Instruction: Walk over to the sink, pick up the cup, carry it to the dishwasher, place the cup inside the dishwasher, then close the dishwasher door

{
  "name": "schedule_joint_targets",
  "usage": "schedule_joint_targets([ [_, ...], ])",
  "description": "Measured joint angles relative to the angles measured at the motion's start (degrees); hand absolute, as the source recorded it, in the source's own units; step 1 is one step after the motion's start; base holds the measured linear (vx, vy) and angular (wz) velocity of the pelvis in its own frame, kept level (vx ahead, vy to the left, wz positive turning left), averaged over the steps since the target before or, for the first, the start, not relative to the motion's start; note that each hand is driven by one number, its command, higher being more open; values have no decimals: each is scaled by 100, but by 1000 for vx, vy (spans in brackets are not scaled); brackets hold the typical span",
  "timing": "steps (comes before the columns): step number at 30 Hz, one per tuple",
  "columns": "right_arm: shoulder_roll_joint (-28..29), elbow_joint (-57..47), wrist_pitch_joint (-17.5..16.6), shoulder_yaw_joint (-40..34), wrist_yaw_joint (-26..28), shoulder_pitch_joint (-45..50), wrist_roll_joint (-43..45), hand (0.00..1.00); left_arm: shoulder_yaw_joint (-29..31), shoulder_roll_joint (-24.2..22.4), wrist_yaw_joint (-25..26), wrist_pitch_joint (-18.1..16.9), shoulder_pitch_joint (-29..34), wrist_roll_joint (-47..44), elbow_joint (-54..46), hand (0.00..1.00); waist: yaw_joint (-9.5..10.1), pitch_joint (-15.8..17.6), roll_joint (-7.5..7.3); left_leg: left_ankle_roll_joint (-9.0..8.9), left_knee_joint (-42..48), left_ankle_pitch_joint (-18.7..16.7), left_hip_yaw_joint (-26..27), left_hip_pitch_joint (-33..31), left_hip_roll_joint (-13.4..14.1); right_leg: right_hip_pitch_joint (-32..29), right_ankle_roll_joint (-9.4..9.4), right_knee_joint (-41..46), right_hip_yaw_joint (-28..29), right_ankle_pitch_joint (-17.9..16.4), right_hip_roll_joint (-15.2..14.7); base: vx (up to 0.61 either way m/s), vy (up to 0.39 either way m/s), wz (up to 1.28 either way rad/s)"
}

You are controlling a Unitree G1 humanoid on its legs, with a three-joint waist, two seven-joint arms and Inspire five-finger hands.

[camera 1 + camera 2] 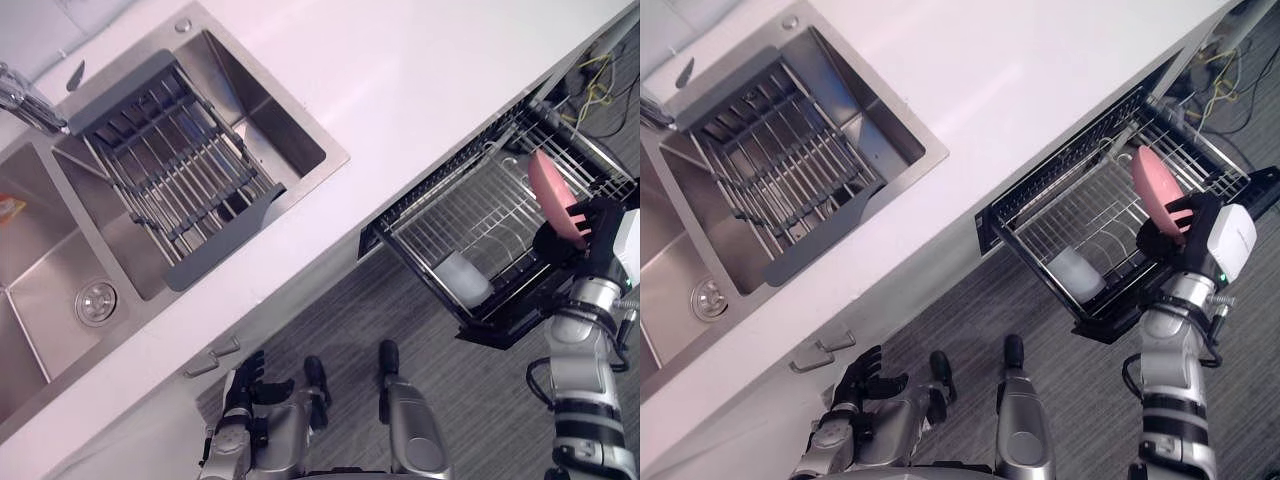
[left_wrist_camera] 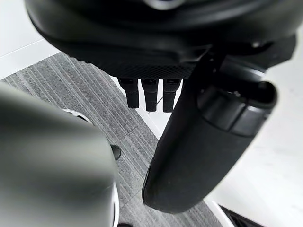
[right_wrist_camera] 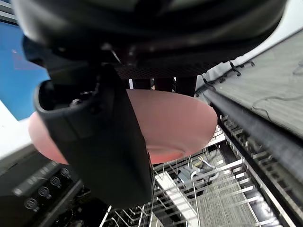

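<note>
White tabletop (image 1: 420,90) with a steel sink (image 1: 45,290) runs above the pulled-out dishwasher rack (image 1: 1090,215), over which the right hand (image 1: 1185,238) clamps a pink bowl (image 1: 1155,185), while the left hand (image 1: 860,378) hangs loose-fingered below.

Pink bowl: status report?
Right hand shut on pink bowl, over pulled-out dishwasher rack. Left hand open, low. Pale cup sits in rack's near corner.
</note>
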Motion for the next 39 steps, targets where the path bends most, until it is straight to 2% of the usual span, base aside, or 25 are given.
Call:
schedule_joint_targets([
  [5,-101,498,-9,265,3,-453,395,30,-84,-30,37,-45,-104,-109,-73,90,141,40,-10,0,19,40,-18,-175,-8,-260,-32,249,-32,-86,-33,-33,-10,6],
  [13,-261,1239,-8,374,57,-1145,910,30,-78,-172,67,-121,-264,-344,-123,90,232,81,-16,8,76,111,-77,-481,-24,-594,-58,459,-100,-120,-80,-24,-5,7],
  [18,-271,1349,-4,371,61,-1292,1115,30,-62,-275,148,-138,-282,-398,-223,90,283,96,-16,8,99,112,-89,-562,-20,-647,-61,479,-139,-129,-97,4,3,5],
  [19,-271,1434,-4,356,60,-1368,1121,90,-62,-292,148,-137,-297,-399,-218,90,281,96,-16,8,100,112,-89,-578,-20,-648,-58,479,-154,-132,-105,5,12,8],
  [26,-251,1856,24,233,83,-1707,1351,90,45,-483,164,-132,-424,-403,-206,90,330,98,-20,8,179,112,-85,-672,-18,-697,-49,502,-206,-141,-132,9,10,5],
  [34,-174,1945,91,133,89,-1835,1353,90,46,-495,203,-128,-507,-404,-216,90,360,103,-28,9,216,111,-63,-688,-8,-725,-50,542,-180,-141,-128,0,0,0],
  [39,9,1529,129,16,76,-1702,1351,90,66,-488,217,-123,-507,-463,-214,90,364,159,-122,8,216,111,-52,-676,18,-720,-52,555,-164,-139,-104,-4,-3,-1],
])
